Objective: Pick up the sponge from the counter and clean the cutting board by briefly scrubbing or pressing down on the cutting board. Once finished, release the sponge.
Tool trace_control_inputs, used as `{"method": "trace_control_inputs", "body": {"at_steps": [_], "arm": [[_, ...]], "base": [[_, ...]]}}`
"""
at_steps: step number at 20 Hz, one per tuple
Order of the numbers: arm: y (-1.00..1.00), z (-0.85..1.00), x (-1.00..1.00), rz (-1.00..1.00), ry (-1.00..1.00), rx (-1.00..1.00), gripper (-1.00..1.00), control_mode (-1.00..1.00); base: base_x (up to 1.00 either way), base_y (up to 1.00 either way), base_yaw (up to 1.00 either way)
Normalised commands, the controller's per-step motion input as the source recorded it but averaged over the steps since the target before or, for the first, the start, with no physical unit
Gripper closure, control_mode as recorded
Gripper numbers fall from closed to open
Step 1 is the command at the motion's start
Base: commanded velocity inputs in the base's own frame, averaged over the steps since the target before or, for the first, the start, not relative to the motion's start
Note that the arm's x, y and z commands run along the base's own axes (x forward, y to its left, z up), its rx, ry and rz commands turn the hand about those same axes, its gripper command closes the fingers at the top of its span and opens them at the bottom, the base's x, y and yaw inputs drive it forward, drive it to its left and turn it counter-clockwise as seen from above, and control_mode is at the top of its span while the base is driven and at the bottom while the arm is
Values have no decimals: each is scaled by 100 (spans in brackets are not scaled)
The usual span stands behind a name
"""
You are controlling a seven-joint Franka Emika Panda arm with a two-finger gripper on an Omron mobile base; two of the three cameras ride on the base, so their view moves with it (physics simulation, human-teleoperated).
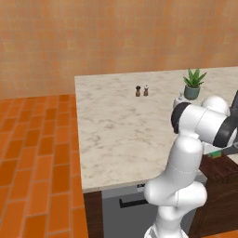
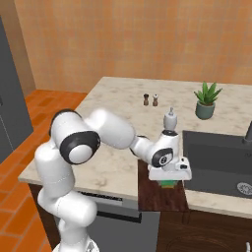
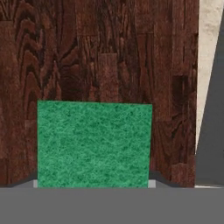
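The green sponge [image 3: 94, 144] sits between my two fingertips, pressed flat against the dark reddish-brown cutting board [image 3: 109, 52]. In the right base view my gripper [image 2: 168, 182] points straight down, shut on the sponge [image 2: 168, 185], over the board [image 2: 155, 197] at the counter's [image 2: 113, 162] front edge, just left of the sink. From the left base view the board [image 1: 225, 174] lies at the lower right, a sliver of the sponge [image 1: 216, 155] peeks out behind my forearm, and the hand itself is hidden by the arm.
A dark sink basin [image 2: 221, 157] with a faucet [image 2: 247, 132] borders the board on the right. A soap bottle [image 2: 170, 119] stands just behind my hand. A potted plant [image 2: 205, 101] and two small shakers [image 2: 150, 100] stand farther back.
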Motion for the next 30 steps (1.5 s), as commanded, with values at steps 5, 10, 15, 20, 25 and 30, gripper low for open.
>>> {"method": "trace_control_inputs", "body": {"at_steps": [5, 10, 15, 20, 25, 30], "arm": [[4, -28, 0, 7, -1, 4, 100, -100], [46, -35, 73, 1, 6, 0, 100, -100], [71, -20, 85, 0, -6, 0, 100, -100], [74, -20, 83, 0, -11, 0, 100, -100], [36, -35, 81, 0, 0, 5, 100, -100], [32, -67, 92, 0, -14, 15, 100, -100]], "base": [[0, 0, 0], [0, 0, 0], [0, 0, 0], [0, 0, 0], [0, 0, 0], [0, 0, 0]]}}
